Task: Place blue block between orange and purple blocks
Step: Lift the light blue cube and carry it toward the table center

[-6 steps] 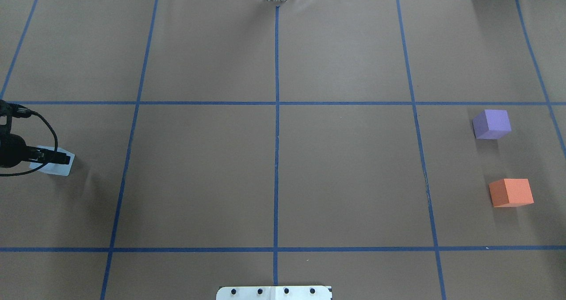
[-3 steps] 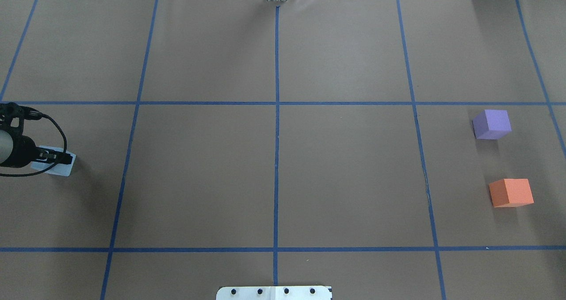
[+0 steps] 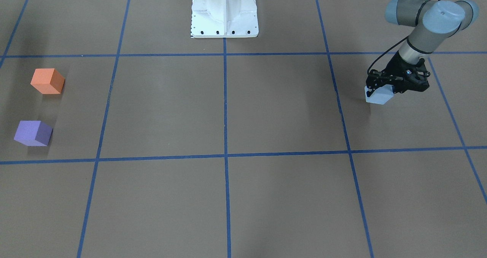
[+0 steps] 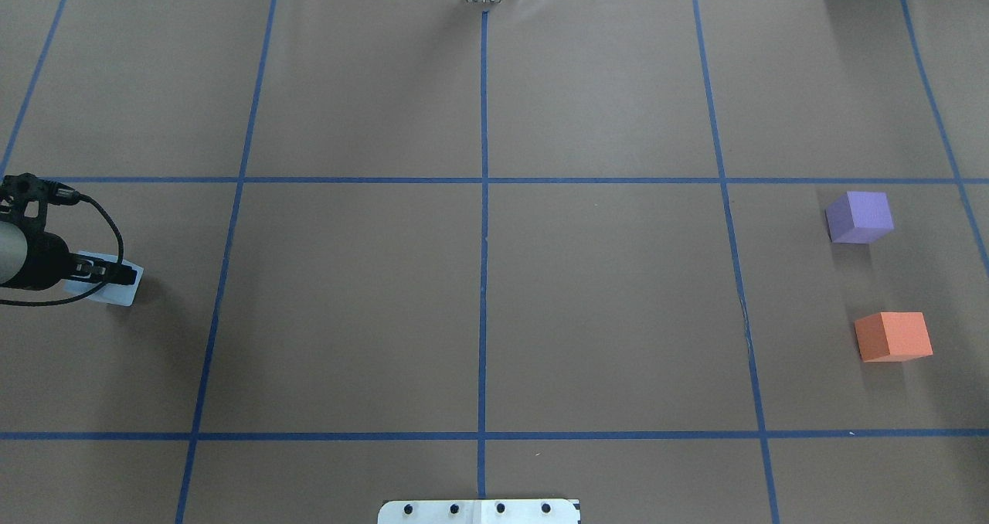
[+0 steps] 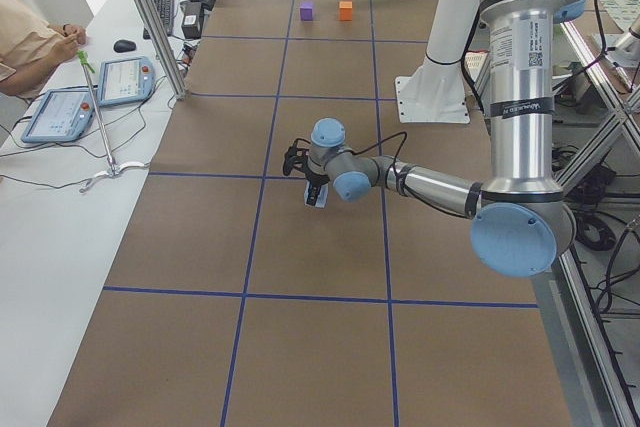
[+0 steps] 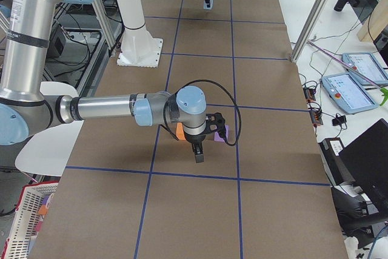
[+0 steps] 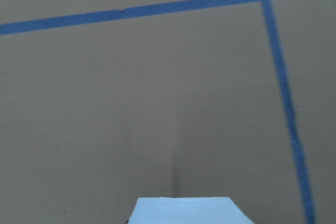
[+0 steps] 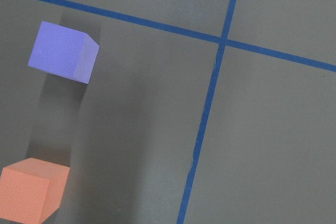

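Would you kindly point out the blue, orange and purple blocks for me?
blue block [image 3: 378,97], front-facing view, lower visible face.
orange block [image 4: 900,332], overhead view, broad lighter face.
purple block [image 4: 869,211], overhead view, broad lighter face.

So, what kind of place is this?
Probably a robotics lab: a table covered in brown paper with a blue tape grid, the left arm holding a blue block, and teach pendants on a side bench.
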{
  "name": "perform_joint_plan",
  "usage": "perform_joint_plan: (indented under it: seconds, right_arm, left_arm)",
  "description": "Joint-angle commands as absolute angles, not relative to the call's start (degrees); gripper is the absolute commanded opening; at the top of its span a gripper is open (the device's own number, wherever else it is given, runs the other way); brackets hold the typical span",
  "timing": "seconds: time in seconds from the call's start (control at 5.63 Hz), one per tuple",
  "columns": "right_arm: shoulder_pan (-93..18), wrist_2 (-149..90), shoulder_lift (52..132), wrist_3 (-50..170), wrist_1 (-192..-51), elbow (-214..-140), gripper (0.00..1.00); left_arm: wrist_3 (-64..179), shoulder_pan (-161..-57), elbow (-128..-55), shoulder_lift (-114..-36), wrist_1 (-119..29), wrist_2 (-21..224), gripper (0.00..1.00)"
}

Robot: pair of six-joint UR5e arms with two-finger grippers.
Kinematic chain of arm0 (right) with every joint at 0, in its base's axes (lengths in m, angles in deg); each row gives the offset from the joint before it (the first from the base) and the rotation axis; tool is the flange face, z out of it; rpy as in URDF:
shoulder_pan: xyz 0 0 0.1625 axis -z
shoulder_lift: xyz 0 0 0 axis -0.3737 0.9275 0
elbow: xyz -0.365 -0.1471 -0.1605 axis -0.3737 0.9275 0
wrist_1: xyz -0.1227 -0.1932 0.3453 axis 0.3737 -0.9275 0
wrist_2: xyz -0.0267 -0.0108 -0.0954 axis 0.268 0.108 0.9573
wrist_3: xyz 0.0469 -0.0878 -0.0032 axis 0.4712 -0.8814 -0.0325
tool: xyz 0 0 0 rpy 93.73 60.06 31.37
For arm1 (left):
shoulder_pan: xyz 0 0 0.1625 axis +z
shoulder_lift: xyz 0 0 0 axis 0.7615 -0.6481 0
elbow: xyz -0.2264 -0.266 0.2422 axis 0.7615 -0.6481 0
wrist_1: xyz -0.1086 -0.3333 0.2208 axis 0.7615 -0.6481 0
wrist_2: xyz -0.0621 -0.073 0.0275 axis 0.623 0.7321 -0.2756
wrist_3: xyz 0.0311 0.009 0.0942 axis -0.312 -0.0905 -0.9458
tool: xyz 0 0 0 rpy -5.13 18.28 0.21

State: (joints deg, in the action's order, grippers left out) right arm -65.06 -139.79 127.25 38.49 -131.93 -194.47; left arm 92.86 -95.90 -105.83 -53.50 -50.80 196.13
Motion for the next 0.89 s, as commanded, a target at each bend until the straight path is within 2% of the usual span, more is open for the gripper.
perform_joint_plan:
  seconds: [0.0,0.18,0.36,0.53,0.71]
  right_arm:
    - [-65.1,-139.7,127.7,38.5,-132.0,-194.5,1.0]
    - [-65.1,-139.6,128.1,38.5,-132.0,-194.4,1.0]
    - [-65.1,-139.7,128.3,38.5,-132.0,-194.5,1.0]
    - [-65.1,-139.4,128.2,38.5,-132.0,-194.5,1.0]
    - [-65.1,-139.3,128.3,38.5,-132.0,-194.5,1.0]
  left_arm:
    - [98.5,-95.6,-107.1,-68.5,-35.1,196.4,0.0]
    - [104.2,-90.4,-106.2,-76.5,-29.2,195.9,0.0]
    - [110.5,-86.3,-100.4,-87.7,-25.7,192.1,0.0]
    - [116.7,-82.0,-87.9,-100.1,-25.4,187.9,0.0]
    - [119.1,-79.9,-77.2,-109.1,-25.6,185.8,0.0]
